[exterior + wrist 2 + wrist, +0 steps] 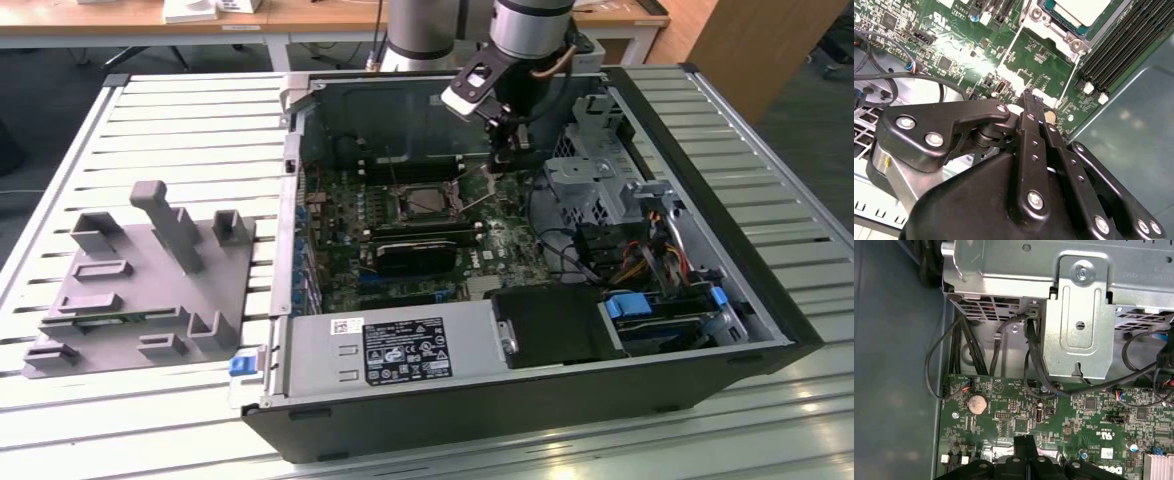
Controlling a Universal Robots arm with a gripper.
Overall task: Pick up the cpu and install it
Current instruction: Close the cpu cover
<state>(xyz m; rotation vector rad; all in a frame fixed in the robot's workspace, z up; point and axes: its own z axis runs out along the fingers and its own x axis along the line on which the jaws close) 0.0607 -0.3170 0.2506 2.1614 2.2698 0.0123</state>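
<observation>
The cpu (1077,9) is a pale silvery square lying inside the socket's metal frame (1054,27) on the green motherboard (1044,65). In the exterior view the socket (427,203) sits mid-board inside the open computer case. My gripper (497,170) hangs low over the board, just to the exterior view's right of the socket. Its black fingers are pressed together in both wrist views, with nothing between them. The tips (1032,97) hover close over the board beside the socket's corner, apart from the cpu.
A grey moulded tray (147,270) lies on the slatted table at the exterior view's left. Inside the case are memory slots (1119,45), a metal drive cage (1079,315) with black cables (1029,355), a coin cell (977,403) and the power supply (387,350).
</observation>
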